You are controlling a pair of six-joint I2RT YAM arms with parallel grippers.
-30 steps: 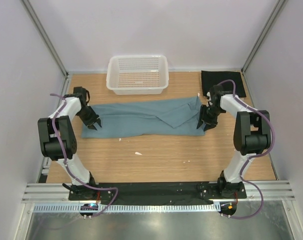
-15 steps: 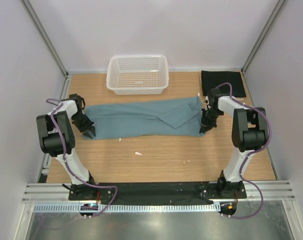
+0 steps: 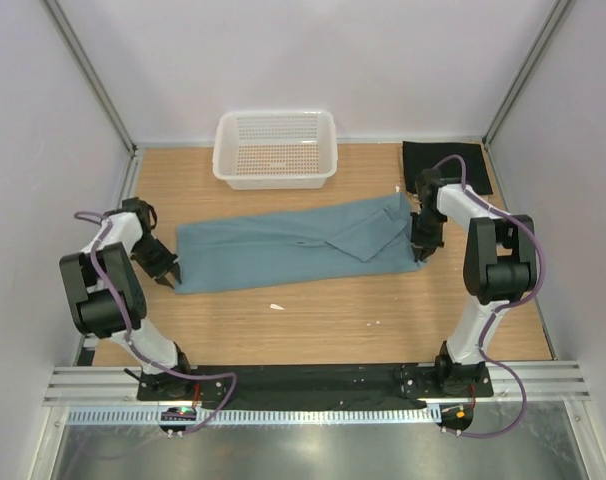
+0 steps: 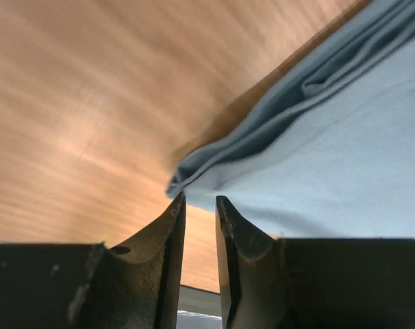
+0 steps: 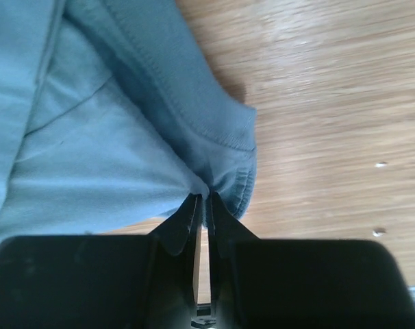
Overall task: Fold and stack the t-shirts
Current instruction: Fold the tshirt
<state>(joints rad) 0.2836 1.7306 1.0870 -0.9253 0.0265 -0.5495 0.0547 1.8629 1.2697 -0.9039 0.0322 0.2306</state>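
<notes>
The large teal-blue t-shirt (image 3: 293, 240) lies folded into a long band across the middle of the table. My right gripper (image 3: 420, 250) is at its right end, shut on a pinch of the hem (image 5: 204, 197); the shirt (image 5: 111, 137) fills the left of that view. My left gripper (image 3: 166, 272) is just off the shirt's left end, jaws slightly apart and empty (image 4: 199, 200), with the shirt's corner (image 4: 331, 157) just beyond the tips. The black t-shirt (image 3: 445, 165) lies folded at the back right. The cream-beige shirt is out of view.
A white mesh basket (image 3: 275, 150) stands at the back centre, just behind the teal shirt. Bare wood lies in front of the shirt, with a few small white specks (image 3: 276, 306). Enclosure walls close in on the left and right.
My left gripper has moved left and forward, off the shirt's left end. My right gripper has shifted slightly right, and the shirt now lies straighter and flatter.
</notes>
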